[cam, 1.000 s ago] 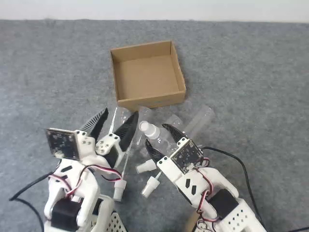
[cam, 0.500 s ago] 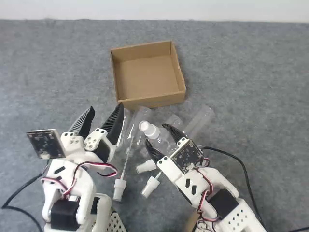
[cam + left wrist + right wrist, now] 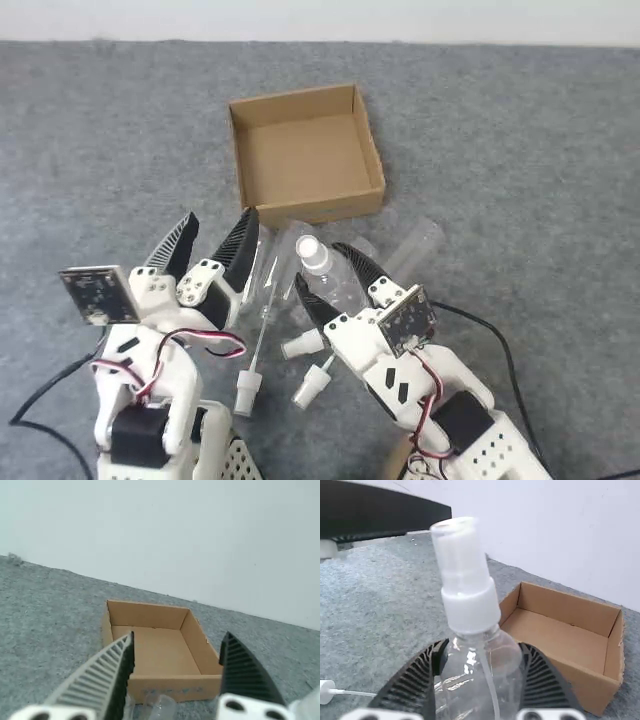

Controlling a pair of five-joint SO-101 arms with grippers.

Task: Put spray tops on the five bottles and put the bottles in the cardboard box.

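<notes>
The right claw (image 3: pixel 317 265) is closed part way around a clear bottle (image 3: pixel 480 680), jaws pressed to both sides of its body, holding it upright just above the grey counter (image 3: pixel 520 160) with a white spray top (image 3: pixel 462 575) already sitting on its neck. Beside it, to the left, the left claw (image 3: pixel 220 214) hangs wide open with nothing in it, pointed at the cardboard box (image 3: pixel 310 205), which sits just beyond the clutter on the far side and has nothing inside. I'd worry about the grip: the plastic looks slick and rounded, so the bottle could twist or slide out on the way to the box, and I can't tell whether the top is properly seated, so it might pop loose. The path also passes over the loose bottles (image 3: pixel 415 243) lying against the box's near wall, and a low carry could knock them rolling. By my count: one box, one bottle in hand with one fitted top, three loose tops (image 3: pixel 315 382) on the near counter, one trailing a long tube, and perhaps four clear bottles lying down, though they overlap too much to be sure.
</notes>
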